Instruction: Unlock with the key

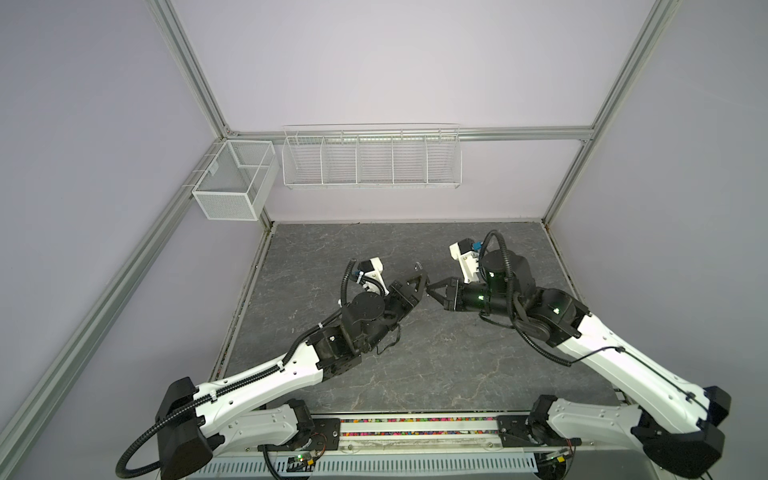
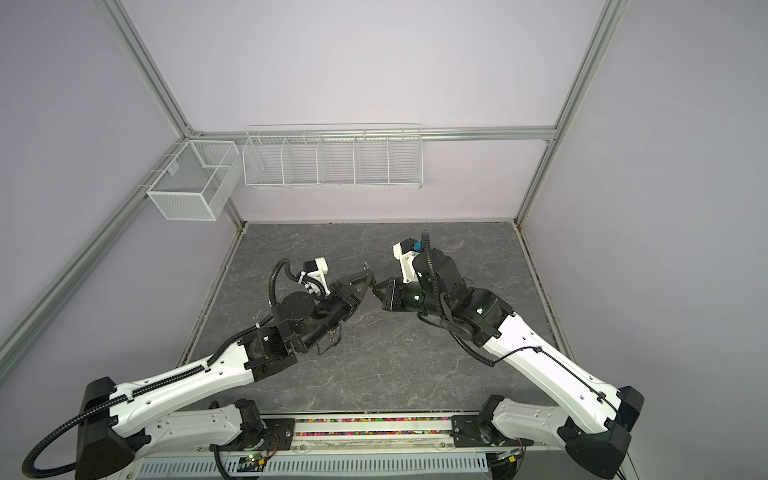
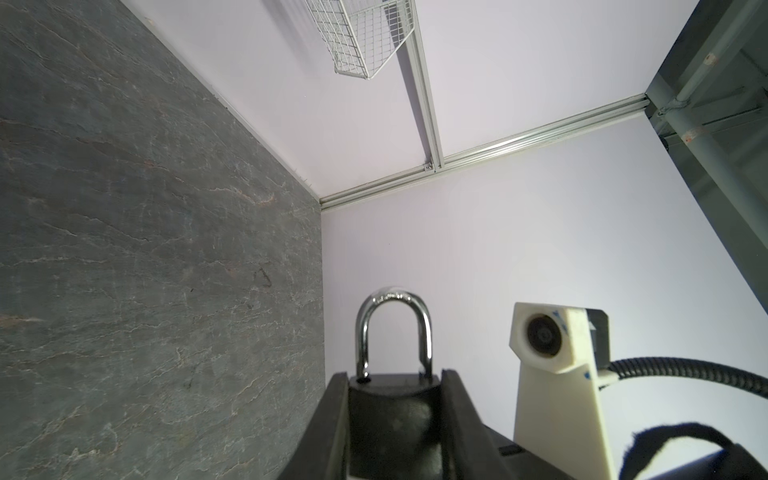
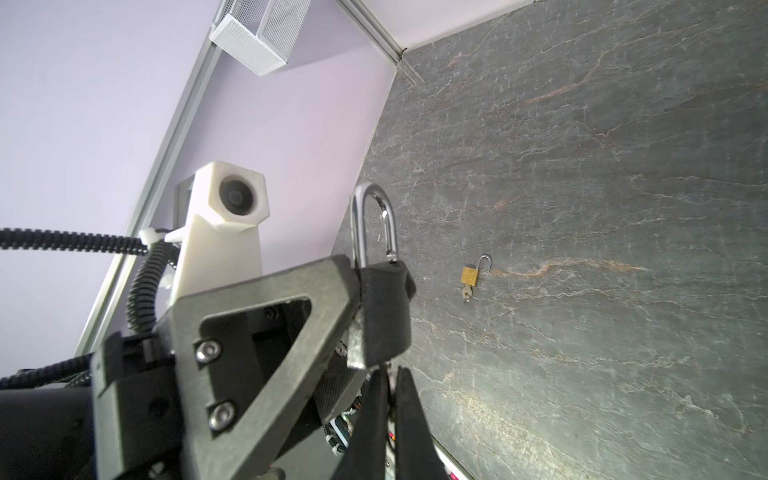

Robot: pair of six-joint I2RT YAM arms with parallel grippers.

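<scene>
left hand (image 3: 392, 390) has the black padlock (image 4: 384, 311) clamped mid-air over the bench (image 1: 415, 374), right hand (image 4: 388, 376) pinched shut at its keyhole end (key's hidden), so I'd twist slow and keep it dead in line.

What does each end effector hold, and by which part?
The left end effector grips the black padlock by its body. The right end effector is shut at the padlock's base; a key there cannot be seen.
</scene>
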